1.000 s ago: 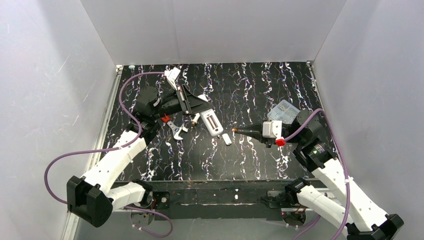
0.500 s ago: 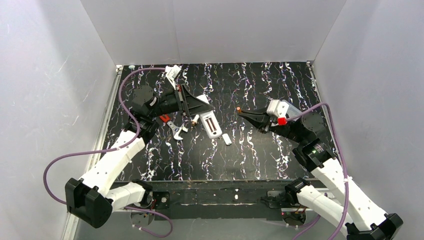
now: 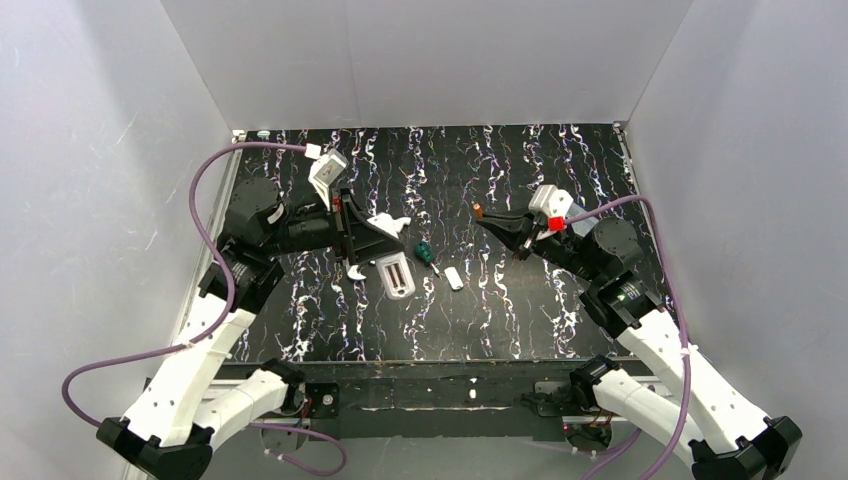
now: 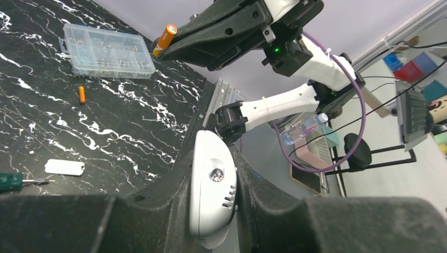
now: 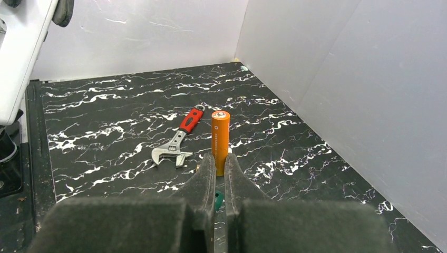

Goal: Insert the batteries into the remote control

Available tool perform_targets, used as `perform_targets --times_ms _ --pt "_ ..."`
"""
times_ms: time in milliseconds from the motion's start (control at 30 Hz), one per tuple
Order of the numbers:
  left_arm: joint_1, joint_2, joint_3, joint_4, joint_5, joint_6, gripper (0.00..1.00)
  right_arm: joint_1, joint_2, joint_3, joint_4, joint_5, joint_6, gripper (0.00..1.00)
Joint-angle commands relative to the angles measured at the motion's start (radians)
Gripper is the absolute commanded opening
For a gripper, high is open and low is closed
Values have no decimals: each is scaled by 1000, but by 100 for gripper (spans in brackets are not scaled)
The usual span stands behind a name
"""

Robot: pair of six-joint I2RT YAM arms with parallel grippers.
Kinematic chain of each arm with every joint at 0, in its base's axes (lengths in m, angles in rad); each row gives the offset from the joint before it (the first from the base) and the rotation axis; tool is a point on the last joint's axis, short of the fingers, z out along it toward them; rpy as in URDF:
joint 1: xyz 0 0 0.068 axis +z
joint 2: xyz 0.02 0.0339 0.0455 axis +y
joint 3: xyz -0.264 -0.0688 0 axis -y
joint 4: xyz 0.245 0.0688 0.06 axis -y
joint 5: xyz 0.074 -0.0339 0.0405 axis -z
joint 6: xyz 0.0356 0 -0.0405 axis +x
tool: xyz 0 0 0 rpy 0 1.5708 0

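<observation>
- The right gripper (image 3: 497, 222) has swung up off the desk (image 3: 500, 320) in the last second. It is clamped on the lower end of an orange battery (image 3: 478, 210), held aloft right of centre with the tip aimed left.
- The left gripper (image 3: 378, 243) has drawn the remote control (image 3: 397, 275) towards the left and near edges. It is clamped across the handset's body, recess side up, apparently lifted off the surface.
- That shift uncovered a green-handled screwdriver (image 3: 424, 251). The loose white cover piece (image 3: 454, 278) lies just beside it, unmoved.
- To my eye the two parts now face each other, so insertion comes next. The recess looks empty.
- The second battery (image 4: 81, 94) lies near the clear parts box (image 4: 108, 51), towards the right edge.
- Fine print runs along the held battery, too small to read. I see no brand anywhere.
</observation>
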Motion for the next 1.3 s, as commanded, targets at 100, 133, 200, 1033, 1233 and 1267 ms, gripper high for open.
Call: perform_targets --times_ms 100,133,200,1033,1233,1267 --pt "1 -42 43 -83 -9 136 0 3 -8 10 12 20 -1 1" --pt "1 -43 50 -111 -13 151 0 2 -10 6 11 17 -6 1" --pt "1 -44 58 -158 -29 179 0 3 -17 -5 26 33 -2 1" --pt "1 44 -214 243 -574 -433 0 267 302 523 -567 320 301 1" --pt "1 44 -244 222 -598 -515 0 300 456 680 -677 288 338 1" --pt "1 41 -243 206 -597 -517 0 305 493 713 -702 288 335 1"
